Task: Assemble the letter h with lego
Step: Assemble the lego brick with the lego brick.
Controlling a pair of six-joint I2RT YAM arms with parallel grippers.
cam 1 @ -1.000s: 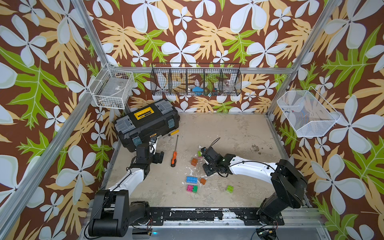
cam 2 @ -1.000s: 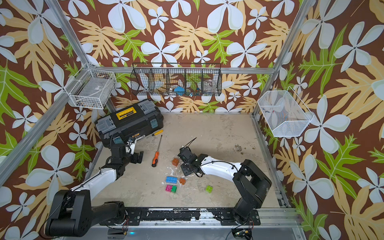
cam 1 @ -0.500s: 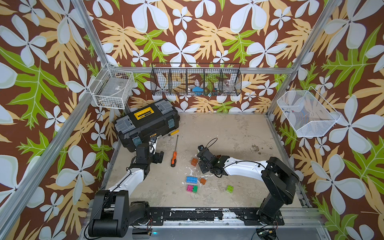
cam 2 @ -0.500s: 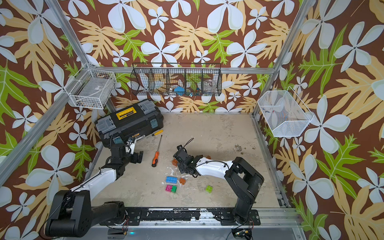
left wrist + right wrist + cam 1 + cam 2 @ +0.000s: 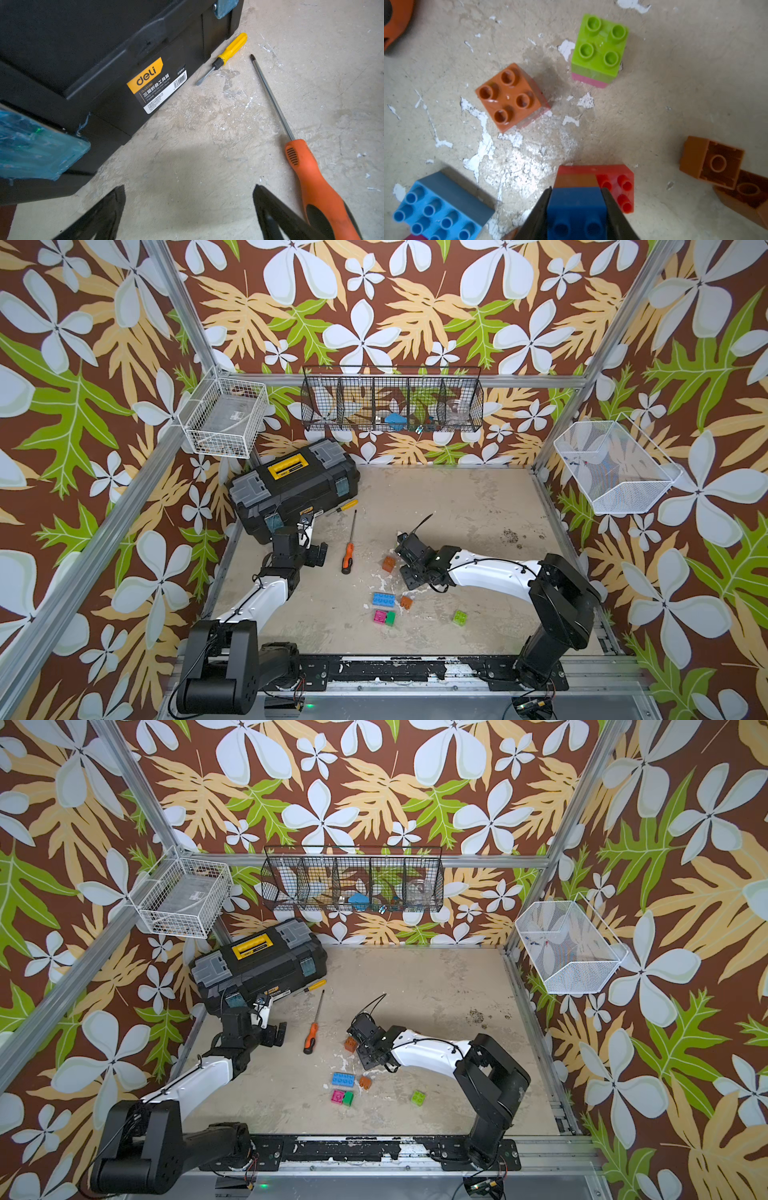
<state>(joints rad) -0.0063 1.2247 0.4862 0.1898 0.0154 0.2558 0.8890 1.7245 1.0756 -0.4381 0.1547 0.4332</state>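
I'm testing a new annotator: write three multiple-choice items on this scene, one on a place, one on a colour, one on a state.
1. Where does the yellow-handled screwdriver lie relative to the black toolbox? A on its lid; B beside its base; C inside it.
2. What colour is the brick flanked by the right gripper? A green; B pink; C dark blue.
3. How is the left gripper? A open, empty; B shut, empty; C shut on a tool.
Answers: 1 B, the left wrist view shows it lying along the box's foot. 2 C, the right wrist view shows dark blue between the fingers. 3 A, its jaws stand wide with nothing between.
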